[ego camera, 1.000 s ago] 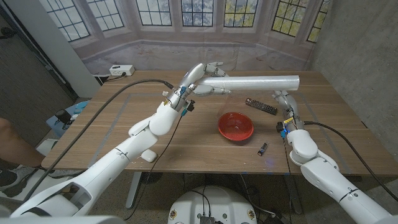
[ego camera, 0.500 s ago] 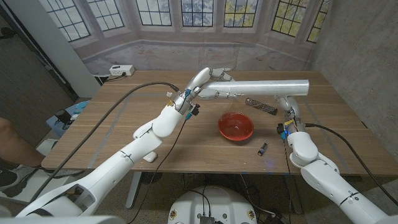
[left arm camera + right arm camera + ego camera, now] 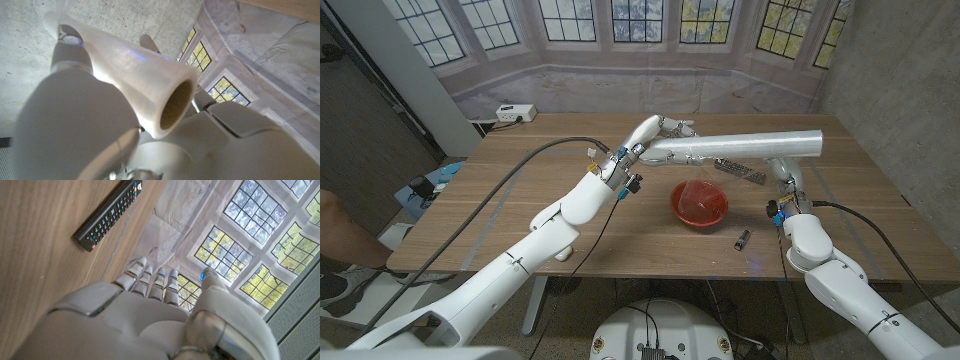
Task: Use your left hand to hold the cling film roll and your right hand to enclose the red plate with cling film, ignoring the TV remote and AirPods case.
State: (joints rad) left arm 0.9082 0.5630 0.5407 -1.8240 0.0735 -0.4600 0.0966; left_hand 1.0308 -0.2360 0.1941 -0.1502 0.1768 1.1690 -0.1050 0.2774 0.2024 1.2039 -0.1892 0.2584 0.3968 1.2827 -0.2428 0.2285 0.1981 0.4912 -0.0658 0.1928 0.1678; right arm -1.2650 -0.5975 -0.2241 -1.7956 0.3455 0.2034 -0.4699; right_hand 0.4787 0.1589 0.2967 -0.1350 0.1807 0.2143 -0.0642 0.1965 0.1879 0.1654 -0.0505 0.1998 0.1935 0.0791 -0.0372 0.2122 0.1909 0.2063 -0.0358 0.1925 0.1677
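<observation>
One step looks done: the left robot hand clamps the cling film roll above the red plate; the right robot hand, seemingly empty with fingers apart, hasn't wrapped anything.

Before me, a wooden tabletop stands in front of a printed backdrop of a stone bay with paned windows showing daylit foliage, a rough grey concrete wall on one side, a dark panel on the other, a white power strip at its far corner.
</observation>
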